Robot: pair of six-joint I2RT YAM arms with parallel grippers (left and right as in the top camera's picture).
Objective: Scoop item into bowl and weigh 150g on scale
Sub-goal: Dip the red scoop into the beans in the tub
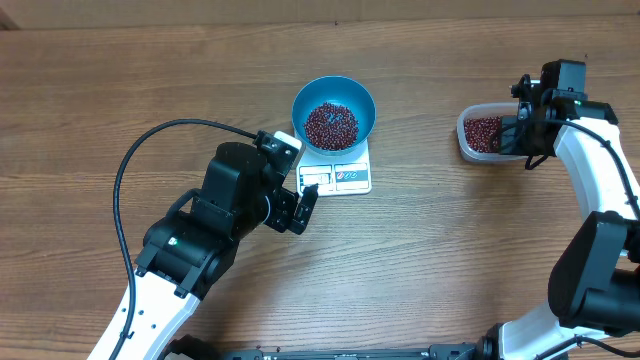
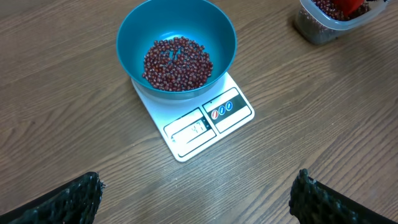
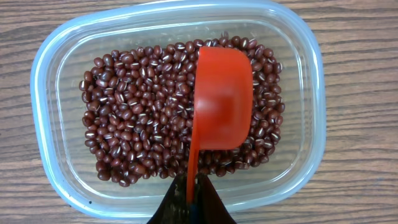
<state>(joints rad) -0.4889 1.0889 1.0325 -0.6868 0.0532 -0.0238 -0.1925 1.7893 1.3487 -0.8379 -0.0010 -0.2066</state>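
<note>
Scoop: the red scoop (image 3: 222,99) lies in the clear plastic tub (image 3: 50,81), its rounded back turned toward the wrist camera and its cup down among the beans. Whether it has a load cannot be told.
Right gripper: the right gripper (image 3: 191,202) is clamped on the scoop's thin handle at its near end, fingers tight together.
Beans in tub: the red beans (image 3: 137,118) cover the tub floor in a loose layer all around the cup.
Handling: my judgement is that the beans are light, hard and free-rolling, so they will pour easily and spill off a tilted cup. The scoop looks stiff, and its narrow handle is the only sensible place to hold it.
Bowl: the blue bowl (image 2: 137,31) stands on the white kitchen scale (image 2: 233,118), well apart from the tub, with a shallow heap of beans in its bottom.
Display: the display (image 2: 193,129) shows digits too blurred to read, so how far the weight is from target cannot be told.
Left gripper: the left gripper (image 2: 196,199) hangs spread wide and empty over the wooden table (image 1: 100,80), just in front of the scale.
</note>
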